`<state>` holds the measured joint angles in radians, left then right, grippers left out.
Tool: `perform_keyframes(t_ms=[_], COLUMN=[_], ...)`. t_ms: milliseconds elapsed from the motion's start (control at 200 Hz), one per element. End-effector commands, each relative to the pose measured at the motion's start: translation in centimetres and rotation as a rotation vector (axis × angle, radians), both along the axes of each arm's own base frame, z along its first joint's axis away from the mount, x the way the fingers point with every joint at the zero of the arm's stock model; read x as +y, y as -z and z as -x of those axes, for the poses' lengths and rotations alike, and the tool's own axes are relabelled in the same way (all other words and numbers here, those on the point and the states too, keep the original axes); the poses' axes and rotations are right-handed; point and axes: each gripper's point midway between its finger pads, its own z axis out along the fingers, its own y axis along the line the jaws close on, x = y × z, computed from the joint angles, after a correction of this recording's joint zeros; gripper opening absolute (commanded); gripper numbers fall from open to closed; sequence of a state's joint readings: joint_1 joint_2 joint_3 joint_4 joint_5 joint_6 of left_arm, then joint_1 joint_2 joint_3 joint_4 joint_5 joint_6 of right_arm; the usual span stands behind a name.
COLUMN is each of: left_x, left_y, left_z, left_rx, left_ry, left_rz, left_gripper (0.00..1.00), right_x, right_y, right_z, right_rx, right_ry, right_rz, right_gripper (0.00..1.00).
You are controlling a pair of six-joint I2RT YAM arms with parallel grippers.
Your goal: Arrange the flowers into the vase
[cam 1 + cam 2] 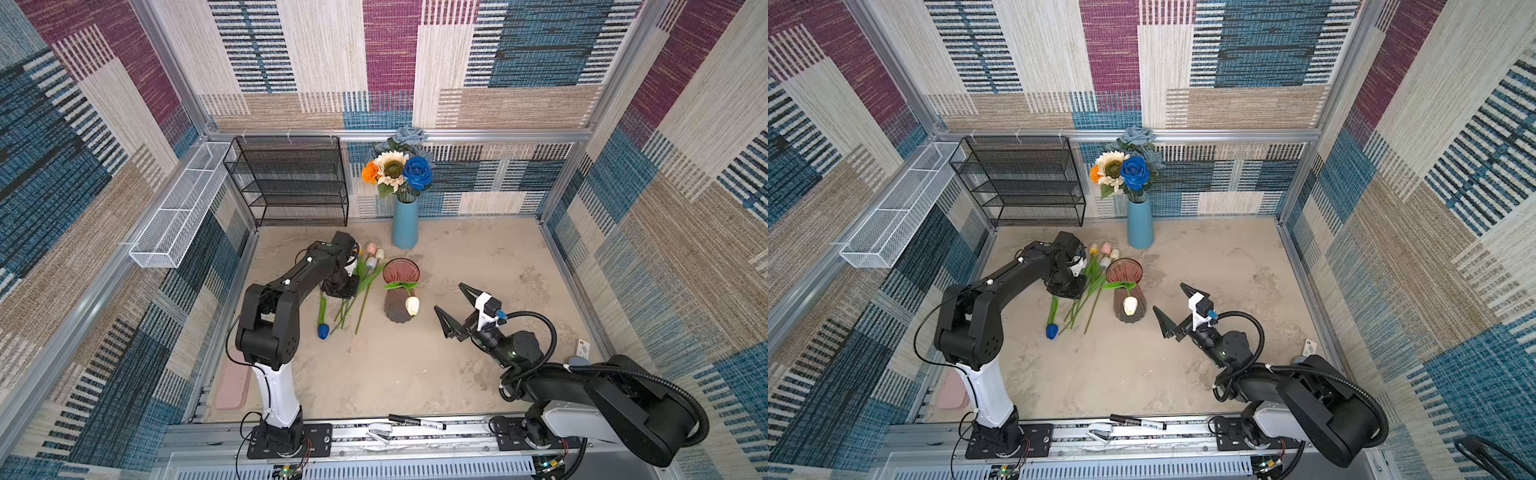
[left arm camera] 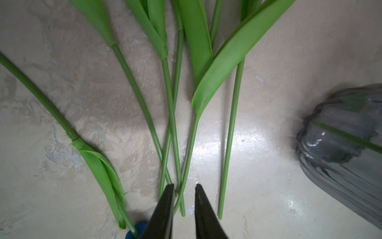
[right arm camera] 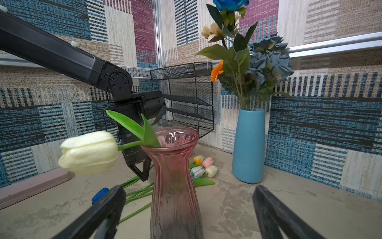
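A pink ribbed glass vase stands mid-table. One white tulip has its stem in the vase, and its head hangs over the rim. Several tulips lie left of the vase with their green stems fanned out. A blue tulip lies apart from them. My left gripper points down over the stem ends, its jaws slightly apart, with nothing between the tips. Right of the vase my right gripper is wide open and empty, facing the vase.
A blue vase with a bouquet stands at the back wall. A black mesh rack and a white mesh basket sit at the back left. A pink tray lies front left and a marker on the front rail.
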<state>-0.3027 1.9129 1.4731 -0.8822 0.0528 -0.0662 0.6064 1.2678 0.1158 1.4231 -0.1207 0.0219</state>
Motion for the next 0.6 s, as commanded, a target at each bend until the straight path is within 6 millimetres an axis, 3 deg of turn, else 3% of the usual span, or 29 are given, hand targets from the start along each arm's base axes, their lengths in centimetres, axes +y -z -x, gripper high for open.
perform_keyframes(t_ms=[0,125,456,596], left_x=[-1.1,-1.0,-0.5,-0.4], left_y=[0.9,1.9,4.0,4.0], left_z=[1.5,2.0,0.8,0.5], left_rx=[0.061,0.085,0.09,0.075], left_ry=[0.052,0.072,0.073,0.064], left_rz=[0.048,0.024,-0.041,-0.048], left_gripper=[0.23,0.24,0.24,0.24], right_x=[0.0,0.1,0.1,0.1], right_y=[-0.9,-0.8,-0.8,-0.8], right_z=[0.0,0.0,0.0,0.0], right_rx=[-0.019,-0.014,-0.015,-0.015], right_ry=[-0.002,-0.006,-0.006,-0.008], right_rz=[-0.025,-0.025,-0.024,-0.025], right_gripper=[1.0,1.0,1.0,1.0])
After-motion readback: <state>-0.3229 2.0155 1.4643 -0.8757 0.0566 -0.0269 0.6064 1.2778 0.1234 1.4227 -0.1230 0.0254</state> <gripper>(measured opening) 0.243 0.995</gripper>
